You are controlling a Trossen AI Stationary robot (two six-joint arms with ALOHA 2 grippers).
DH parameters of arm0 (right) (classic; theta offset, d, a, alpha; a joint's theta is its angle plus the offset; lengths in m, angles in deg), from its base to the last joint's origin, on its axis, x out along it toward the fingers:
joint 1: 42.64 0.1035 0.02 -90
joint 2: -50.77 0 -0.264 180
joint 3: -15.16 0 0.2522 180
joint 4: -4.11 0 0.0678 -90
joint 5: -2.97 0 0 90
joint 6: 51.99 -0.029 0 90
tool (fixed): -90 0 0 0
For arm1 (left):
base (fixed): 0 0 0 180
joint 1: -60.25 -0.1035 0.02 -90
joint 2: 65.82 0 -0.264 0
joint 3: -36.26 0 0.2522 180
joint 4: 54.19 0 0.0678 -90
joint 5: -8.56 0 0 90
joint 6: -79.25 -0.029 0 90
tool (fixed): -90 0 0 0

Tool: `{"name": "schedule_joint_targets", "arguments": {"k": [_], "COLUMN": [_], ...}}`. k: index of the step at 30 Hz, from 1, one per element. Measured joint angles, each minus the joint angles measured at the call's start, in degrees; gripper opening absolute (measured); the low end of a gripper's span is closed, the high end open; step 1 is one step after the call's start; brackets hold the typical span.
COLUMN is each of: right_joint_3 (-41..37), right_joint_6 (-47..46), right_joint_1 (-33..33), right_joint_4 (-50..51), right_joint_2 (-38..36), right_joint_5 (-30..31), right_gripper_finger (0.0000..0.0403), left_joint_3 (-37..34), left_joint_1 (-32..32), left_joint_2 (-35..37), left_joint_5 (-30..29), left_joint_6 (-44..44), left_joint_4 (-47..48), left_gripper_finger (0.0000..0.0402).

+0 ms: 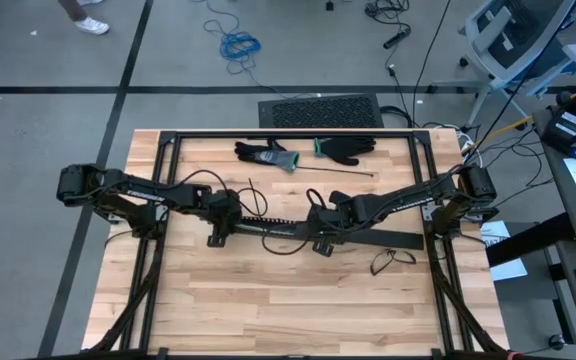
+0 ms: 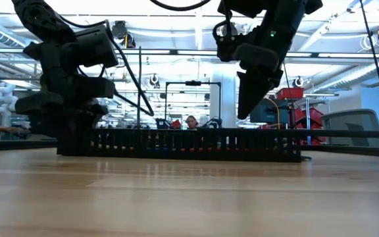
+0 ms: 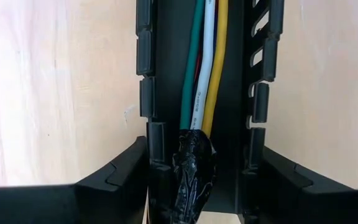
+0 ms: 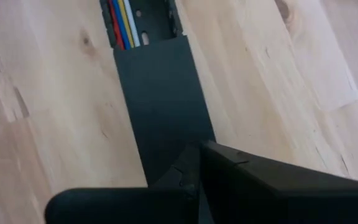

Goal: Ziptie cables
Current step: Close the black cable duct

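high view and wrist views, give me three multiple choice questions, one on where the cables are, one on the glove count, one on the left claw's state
1. Where do the cables lie?
A. inside the black slotted duct
B. loose on the table by the gloves
C. hanging off the table's edge

2. How many gloves lie at the table's far side?
A. none
B. two
C. five

3. How does the left claw stand?
A. lifted far above the table
B. shut on a glove
C. open, a finger at either side of the duct

Answers:
1 A: the left wrist view shows the coloured wires running along between the duct's slotted walls.
2 B: the high view shows two dark gloves side by side.
3 C: in the left wrist view its fingers sit outside both duct walls, with the taped cable end between them.
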Motion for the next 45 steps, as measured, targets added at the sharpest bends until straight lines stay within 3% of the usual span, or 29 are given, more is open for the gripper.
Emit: {"name": "schedule_joint_targets", "arguments": {"k": [21, 45], "right_joint_3": [0.1, 0.3], "right_joint_6": [0.8, 0.8], "right_joint_1": [0.0, -2.2], "right_joint_4": [-0.4, -18.0], "right_joint_2": [1.7, 10.5], "right_joint_5": [-3.0, -5.5], "right_gripper_finger": [0.0, 0.0], "left_joint_3": [0.0, 0.0], "left_joint_1": [0.4, 0.4], "left_joint_2": [0.0, 0.0], "left_joint_5": [-2.8, -1.9], "left_joint_6": [0.1, 0.1], "left_joint_4": [-0.9, -0.6], "left_gripper_finger": [0.0214, 0.0214]}}
